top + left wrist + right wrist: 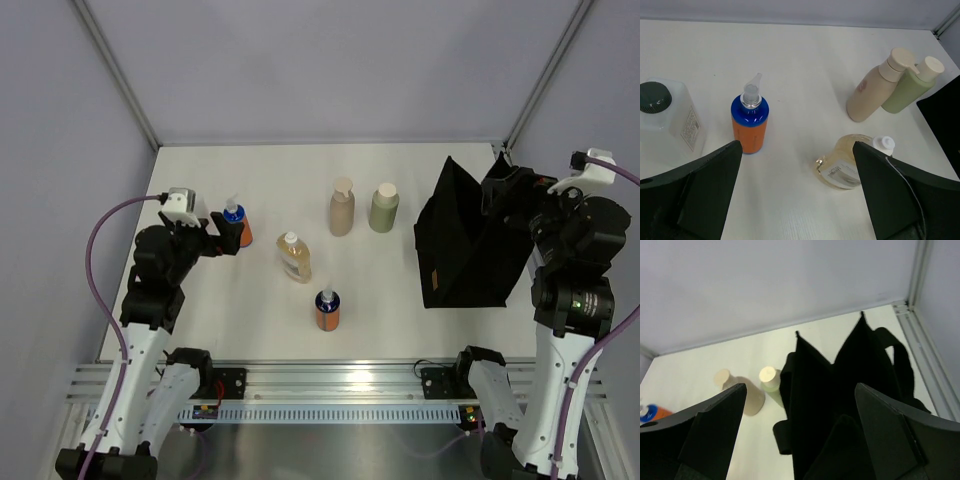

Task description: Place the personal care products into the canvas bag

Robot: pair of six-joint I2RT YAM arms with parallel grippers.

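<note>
The large black canvas bag (pixel 465 250) stood at the right edge of the white tabletop (pixel 270 170); its inside was too dark to tell. The right hand (pixel 800 440) hung over it, fingers apart. The left hand (pixel 799 200), also spread, was near the left edge, with an orange blue-capped bottle (pixel 750 131) just ahead.

Left orange bottle (pixel 236 226), near orange bottle (pixel 328 310), amber pump (pixel 294 257), tan pump (pixel 342 208), olive-green bottle (pixel 384 208) and clear bottle (pixel 670 122) are standing on the tabletop (pixel 270 170); the black canvas bag (pixel 465 250) is standing at right.

No text can be read; labels on the clear bottle (pixel 671 131) and amber pump (pixel 842 161) are too blurred
</note>
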